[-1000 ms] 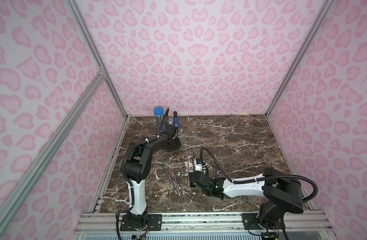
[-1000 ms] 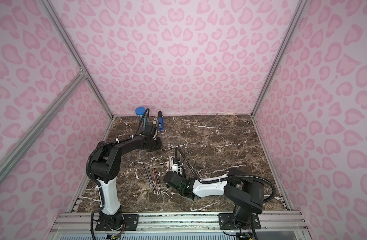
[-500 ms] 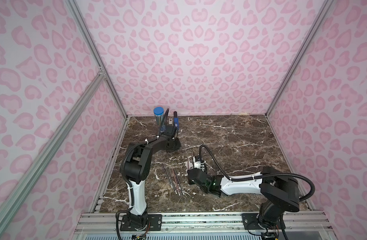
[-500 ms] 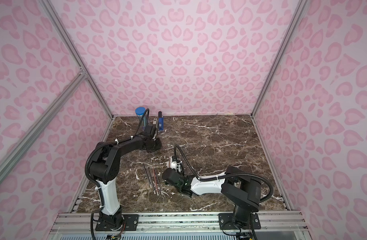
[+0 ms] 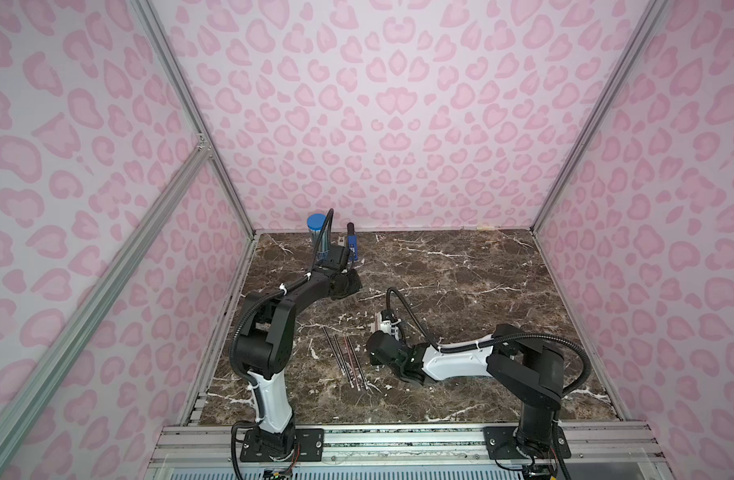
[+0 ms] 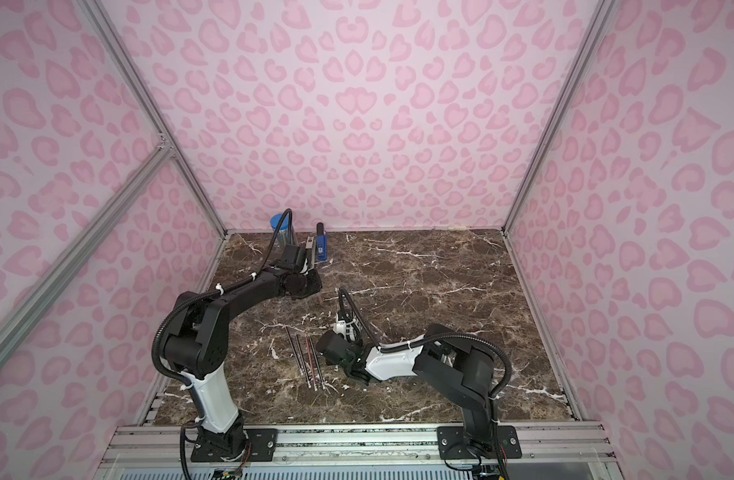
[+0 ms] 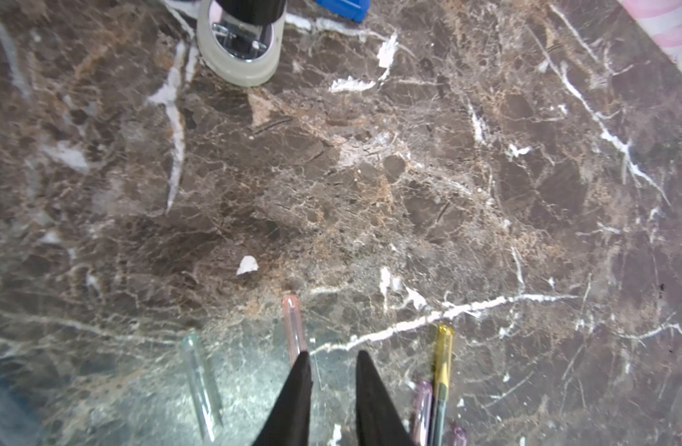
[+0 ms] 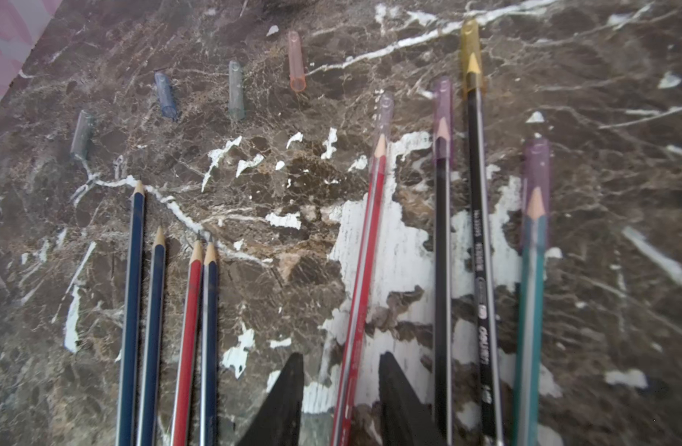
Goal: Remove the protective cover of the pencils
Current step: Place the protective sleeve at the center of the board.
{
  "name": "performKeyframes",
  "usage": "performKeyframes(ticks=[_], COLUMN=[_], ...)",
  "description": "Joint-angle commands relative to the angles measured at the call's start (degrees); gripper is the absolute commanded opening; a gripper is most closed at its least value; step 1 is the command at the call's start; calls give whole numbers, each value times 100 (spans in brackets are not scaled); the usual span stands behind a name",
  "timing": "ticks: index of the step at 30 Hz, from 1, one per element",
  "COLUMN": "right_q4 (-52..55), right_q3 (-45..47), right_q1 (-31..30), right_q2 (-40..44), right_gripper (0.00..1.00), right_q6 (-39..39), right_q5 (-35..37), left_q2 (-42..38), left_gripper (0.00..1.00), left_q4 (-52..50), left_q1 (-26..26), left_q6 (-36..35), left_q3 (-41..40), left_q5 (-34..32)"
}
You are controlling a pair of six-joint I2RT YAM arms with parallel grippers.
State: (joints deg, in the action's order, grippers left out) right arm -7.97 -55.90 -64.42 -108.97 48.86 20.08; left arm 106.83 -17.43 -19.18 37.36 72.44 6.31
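A clear tube with a blue lid stands upright at the back of the marbled surface, well beyond the left fingers. Dark sticks show through its wall, too small to name. In the right wrist view 8 pencils lie roughly parallel, tips pointing away from the right fingers. Those fingers are released and stand apart. A red pencil runs between them with a gap on either side, its tip under a clear cap. Past 1 finger lie 2 black pencils and a teal one, capped with a purple cap, a yellow cap and another purple one. Past the other finger lie 3 dark blue pencils and 1 red, all bare-tipped. Ahead of those bare tips 4 loose caps lie apart: a grey cap, a blue cap, a pale green cap and a pink cap. The left fingers are parted by a narrow gap and grasp nothing. The pink cap lies just ahead of 1 fingertip, its near end hidden behind it. A blue and black object stands near the tube; I cannot tell what it is.
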Motion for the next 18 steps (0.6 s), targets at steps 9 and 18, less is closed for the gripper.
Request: performKeyframes(ticks=[9, 18], right_q4=[419, 1412], right_q3=[-296, -926], right_q1=[10, -282], right_q2=[-361, -688], right_gripper=[28, 26], right_q6=[-19, 153], right_q5=[113, 957], left_q2=[-1279, -2491], left_gripper=[26, 30], left_q4=[37, 22], left_q1=[-43, -68], left_q6=[3, 84], left_q3=[-604, -1128], left_q5=[133, 14])
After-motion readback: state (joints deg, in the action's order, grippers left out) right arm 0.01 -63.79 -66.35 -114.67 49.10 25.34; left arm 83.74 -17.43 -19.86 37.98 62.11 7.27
